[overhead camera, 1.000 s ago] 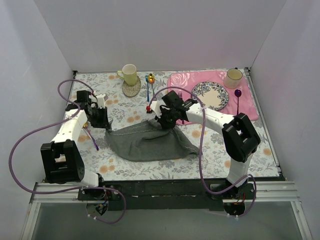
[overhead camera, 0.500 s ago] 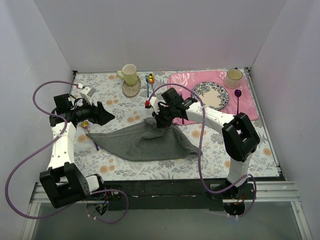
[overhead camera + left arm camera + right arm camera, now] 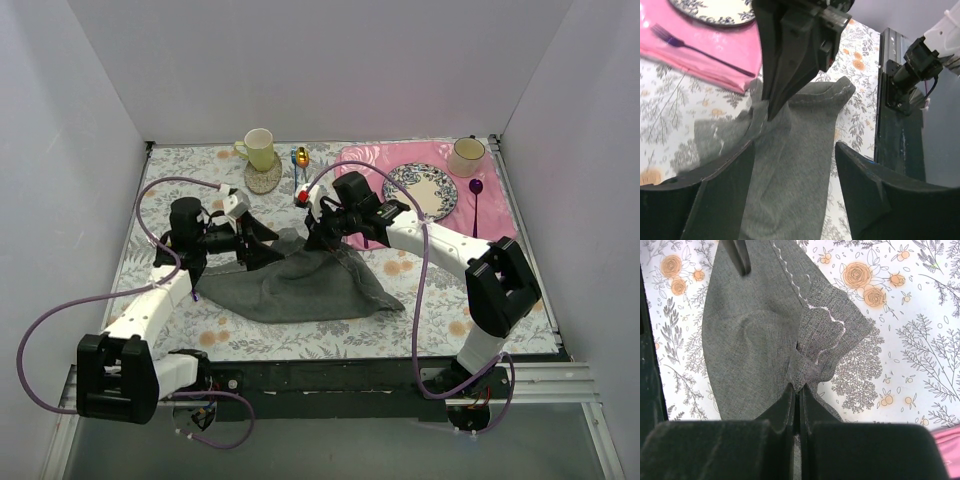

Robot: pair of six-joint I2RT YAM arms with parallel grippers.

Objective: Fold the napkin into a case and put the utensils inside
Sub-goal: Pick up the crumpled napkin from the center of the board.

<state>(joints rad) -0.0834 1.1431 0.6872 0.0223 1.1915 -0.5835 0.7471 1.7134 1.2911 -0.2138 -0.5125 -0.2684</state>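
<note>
Napkin (image 3: 290, 290) edge pinched in right jaws; left jaws wide, empty, over it.

A floral tablecloth (image 3: 420, 300) covers the table. At upper centre of the top view a yellow mug (image 3: 259, 148) stands on a round coaster (image 3: 263, 180), with a blue-handled, gold-bowled spoon (image 3: 299, 165) just to its right. Upper right, a pink placemat (image 3: 495, 215) bears a patterned plate (image 3: 420, 190), a cream cup (image 3: 466, 155) and a purple spoon (image 3: 478, 200) — and, in the left wrist view, a purple fork (image 3: 695, 44).

No readable text, labels or numbers anywhere (patterns only).
</note>
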